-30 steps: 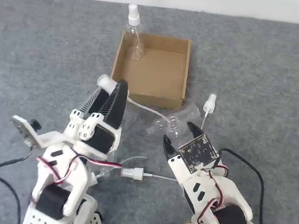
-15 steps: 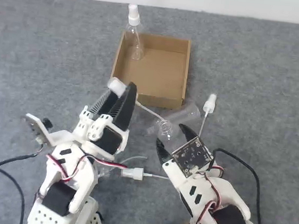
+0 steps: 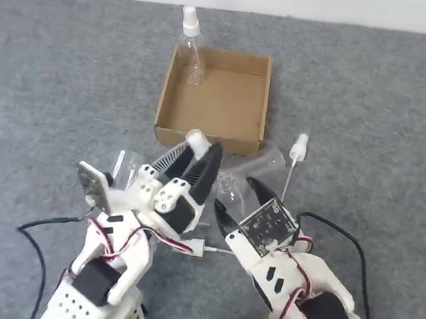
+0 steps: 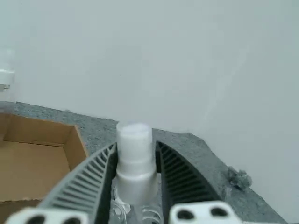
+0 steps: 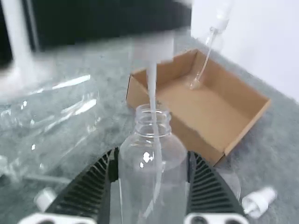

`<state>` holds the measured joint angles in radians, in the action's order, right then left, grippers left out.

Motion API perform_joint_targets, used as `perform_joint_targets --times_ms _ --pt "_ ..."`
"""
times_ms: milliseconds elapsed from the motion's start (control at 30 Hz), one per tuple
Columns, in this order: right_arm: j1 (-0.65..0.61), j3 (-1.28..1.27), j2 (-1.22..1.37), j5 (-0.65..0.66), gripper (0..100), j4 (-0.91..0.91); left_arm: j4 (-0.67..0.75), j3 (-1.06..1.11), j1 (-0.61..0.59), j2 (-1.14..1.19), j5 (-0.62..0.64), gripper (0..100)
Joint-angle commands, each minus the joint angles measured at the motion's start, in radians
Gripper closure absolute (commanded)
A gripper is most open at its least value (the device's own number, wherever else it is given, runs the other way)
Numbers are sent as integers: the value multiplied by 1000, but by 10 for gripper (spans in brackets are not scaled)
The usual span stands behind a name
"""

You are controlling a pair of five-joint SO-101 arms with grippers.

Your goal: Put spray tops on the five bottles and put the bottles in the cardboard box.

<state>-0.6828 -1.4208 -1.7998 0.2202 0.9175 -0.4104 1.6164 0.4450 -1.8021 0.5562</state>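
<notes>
My left gripper [image 3: 200, 150] [image 4: 135, 153] is shut on a white spray top [image 3: 196, 137] [image 4: 134, 140], just in front of the cardboard box [image 3: 213, 98]. The top's thin tube [image 5: 153, 98] hangs down into the open neck of a clear bottle [image 5: 150, 163] [image 3: 228, 182]. My right gripper [image 3: 234, 194] [image 5: 152, 161] is shut on that bottle and holds it upright. A capped bottle [image 3: 189, 46] [image 5: 212, 37] stands in the box's far left corner.
A spray top [image 3: 298, 148] with its tube lies right of the box, another spray top [image 3: 193, 246] between the arms' bases. Clear uncapped bottles lie at the box's near right corner [image 3: 267, 162] and by the left arm [image 3: 125, 164].
My left gripper has carried the spray top to the right, over the bottle in my right gripper. The right gripper has shifted slightly left with the bottle.
</notes>
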Motion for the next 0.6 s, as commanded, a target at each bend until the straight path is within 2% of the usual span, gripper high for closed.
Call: perform_joint_targets --times_ms 0,333,567 --pt "-10 -26 -16 14 921 -104 28 5 29 -18 -32 988" --pt "-12 -52 -16 14 922 -163 28 33 55 -17 -32 979" --pt "-12 -52 -16 14 923 -165 -63 36 87 -15 -34 824"
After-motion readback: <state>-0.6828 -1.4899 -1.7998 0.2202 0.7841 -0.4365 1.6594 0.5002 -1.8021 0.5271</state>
